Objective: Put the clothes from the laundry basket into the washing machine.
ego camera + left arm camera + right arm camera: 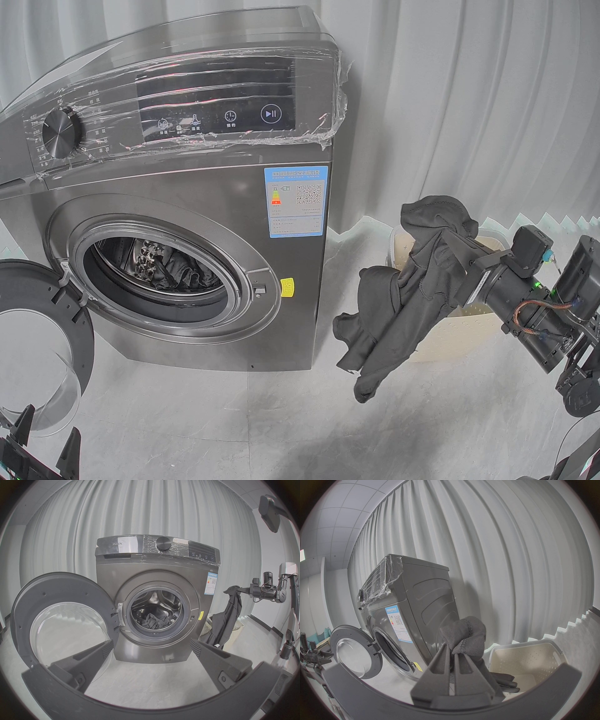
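Well, we count one washing machine (187, 187), its door (37, 337) swung open, with dark clothes (178, 272) in the drum; how many, we cannot tell. One beige laundry basket (459, 337) stands just beside it on the floor. Our right hand (453, 659) clamps one dark grey garment (400, 300) that hangs by the basket. Our left hand (150, 642) gapes wide, low before the door.

One washing machine (206, 181), one laundry basket (450, 337), one hanging garment (400, 294) at right, one heap of clothes (178, 272) inside the machine.
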You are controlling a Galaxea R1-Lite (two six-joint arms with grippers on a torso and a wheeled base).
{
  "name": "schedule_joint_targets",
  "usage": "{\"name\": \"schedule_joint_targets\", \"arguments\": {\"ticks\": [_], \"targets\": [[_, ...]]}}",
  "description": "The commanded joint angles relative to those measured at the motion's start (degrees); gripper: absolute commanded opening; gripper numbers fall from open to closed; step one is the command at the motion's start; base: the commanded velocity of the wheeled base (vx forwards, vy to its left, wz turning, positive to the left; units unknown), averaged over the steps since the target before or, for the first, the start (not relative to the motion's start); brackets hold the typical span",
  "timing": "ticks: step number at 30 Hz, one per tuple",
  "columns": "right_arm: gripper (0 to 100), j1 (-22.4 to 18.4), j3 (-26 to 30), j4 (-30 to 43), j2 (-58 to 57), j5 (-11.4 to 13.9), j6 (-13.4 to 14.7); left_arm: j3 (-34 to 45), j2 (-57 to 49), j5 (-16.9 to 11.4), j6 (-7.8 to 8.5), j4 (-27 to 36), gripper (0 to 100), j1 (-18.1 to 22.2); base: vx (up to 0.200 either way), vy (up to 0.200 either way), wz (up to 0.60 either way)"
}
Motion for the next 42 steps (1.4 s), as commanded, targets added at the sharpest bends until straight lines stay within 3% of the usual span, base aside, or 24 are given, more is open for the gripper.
{"name": "schedule_joint_targets", "arguments": {"ticks": [1,10,19,42], "targets": [[0,0.0,0.0,0.0,0.2,0.0,0.0,0.8,-0.9,0.0,-0.01,0.0,100,0.0,-0.2,0.0,0.0],[0,0.0,0.2,0.0,0.2,0.0,0.0,0.8,-0.9,0.0,-0.01,0.0,100,0.0,-0.2,0.0,0.0],[0,0.0,0.3,0.0,0.2,0.0,0.0,0.8,-0.9,0.0,-0.01,0.0,100,0.0,0.0,0.0,0.0],[0,0.3,0.3,0.0,0.3,0.0,0.1,0.8,-0.9,0.0,-0.01,0.0,100,0.0,0.0,0.2,0.0]]}}
